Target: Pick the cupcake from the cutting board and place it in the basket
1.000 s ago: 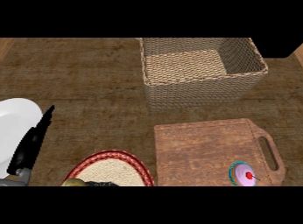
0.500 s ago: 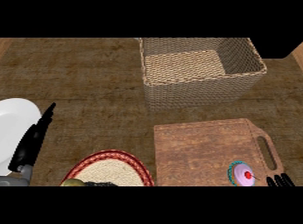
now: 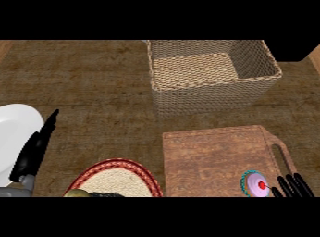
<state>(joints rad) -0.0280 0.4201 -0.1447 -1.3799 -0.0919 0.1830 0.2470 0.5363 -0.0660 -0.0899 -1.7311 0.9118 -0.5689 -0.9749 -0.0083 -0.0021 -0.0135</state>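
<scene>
The cupcake (image 3: 259,184) is sitting at the near right corner of the board (image 3: 217,157), well apart from the basket (image 3: 211,76) beyond. The right hand (image 3: 294,185) is showing just beside it, fingers straight, apparently holding nothing. The left hand (image 3: 34,150) is resting open beside a white plate (image 3: 2,139).
</scene>
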